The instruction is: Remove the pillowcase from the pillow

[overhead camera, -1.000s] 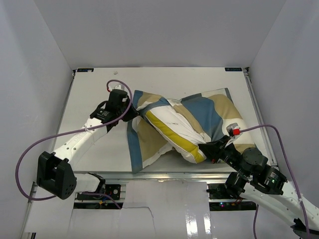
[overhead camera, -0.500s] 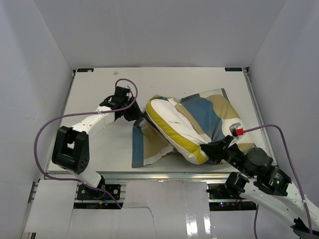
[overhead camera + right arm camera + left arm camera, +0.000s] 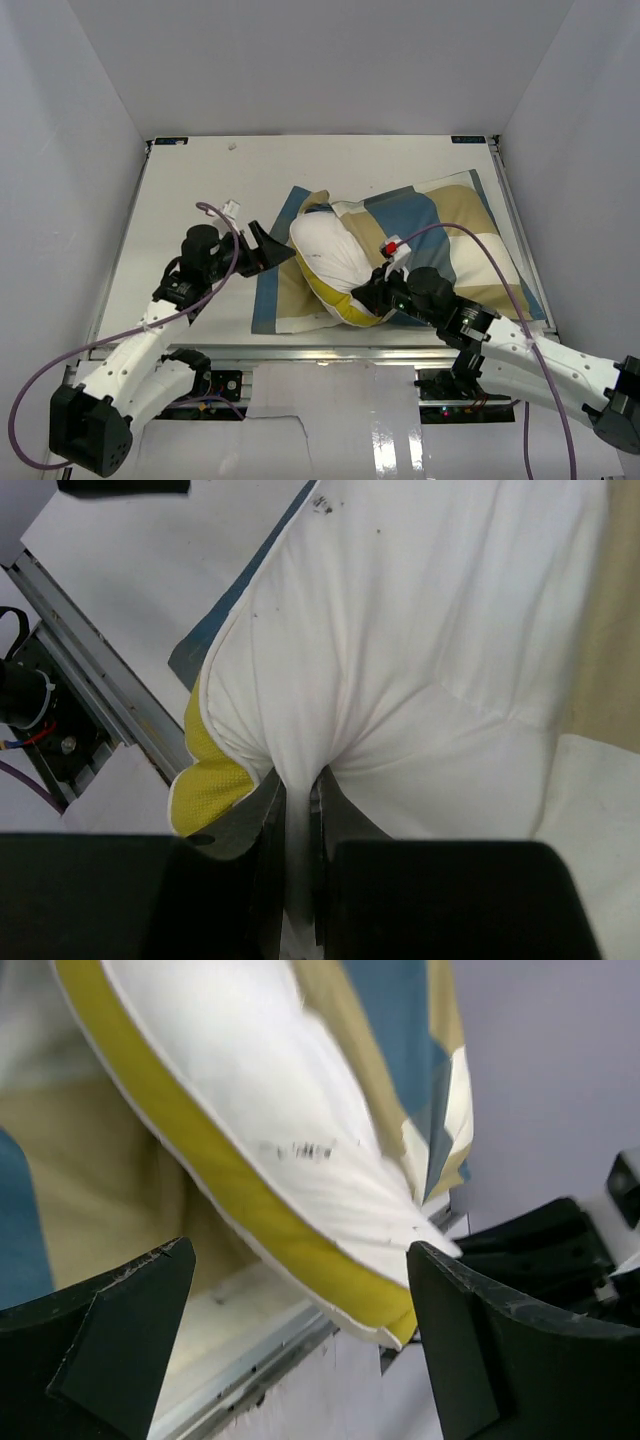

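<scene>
The right end effector [image 3: 297,802] pinches the pillow [image 3: 420,630] — left end effector [image 3: 300,1260] gapes, empty.

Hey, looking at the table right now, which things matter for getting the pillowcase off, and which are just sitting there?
Part of the job:
pillowcase, checked, still over the pillow's far end
pillow, partly out
right hand, pinching the pillow
left hand, open, holding nothing

Just there:
table
purple cables
metal rail at the near edge
</scene>
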Controlling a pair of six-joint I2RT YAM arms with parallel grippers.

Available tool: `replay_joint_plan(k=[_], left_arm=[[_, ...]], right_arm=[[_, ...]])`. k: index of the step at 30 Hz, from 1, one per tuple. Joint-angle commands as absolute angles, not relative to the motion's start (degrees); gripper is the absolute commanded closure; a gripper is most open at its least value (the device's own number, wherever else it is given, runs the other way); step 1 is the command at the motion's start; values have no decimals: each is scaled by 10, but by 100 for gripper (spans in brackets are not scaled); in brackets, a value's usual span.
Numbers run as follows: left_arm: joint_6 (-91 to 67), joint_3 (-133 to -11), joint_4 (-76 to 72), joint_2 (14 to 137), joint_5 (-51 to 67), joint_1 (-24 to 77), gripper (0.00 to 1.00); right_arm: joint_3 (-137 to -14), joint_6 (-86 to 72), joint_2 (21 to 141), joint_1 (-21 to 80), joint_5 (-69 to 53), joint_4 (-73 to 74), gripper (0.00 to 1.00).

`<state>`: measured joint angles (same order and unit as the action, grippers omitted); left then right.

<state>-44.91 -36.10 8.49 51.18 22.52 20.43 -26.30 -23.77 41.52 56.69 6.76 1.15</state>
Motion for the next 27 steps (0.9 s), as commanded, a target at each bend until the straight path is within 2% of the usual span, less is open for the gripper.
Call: replay_joint_plan(k=[1, 7, 20, 21, 23, 24, 25, 27], left_arm=[[-500, -296, 23, 521, 292, 231, 2], [-488, -290, 44, 555, 245, 258, 2], [-510, -309, -54, 658, 218, 299, 2], [-518, -309, -61, 668, 216, 305, 7], [-528, -305, -84, 671, 220, 306, 21], [-530, -308, -86, 671, 217, 307, 35], [-527, -312, -85, 671, 214, 308, 47], [-519, -322, -79, 667, 210, 308, 71]], right_arm=[[-291, -238, 472, 568, 16, -134, 92], [-296, -252, 535, 583, -6, -180, 92], [-282, -256, 515, 592, -22, -205, 92], [-283, -255, 514, 592, -25, -205, 90], [-287, -258, 515, 593, -26, -196, 67], [-293, -258, 514, 593, -25, -167, 44], [-296, -254, 507, 593, -25, -151, 35], [-295, -247, 487, 593, -5, -101, 26]])
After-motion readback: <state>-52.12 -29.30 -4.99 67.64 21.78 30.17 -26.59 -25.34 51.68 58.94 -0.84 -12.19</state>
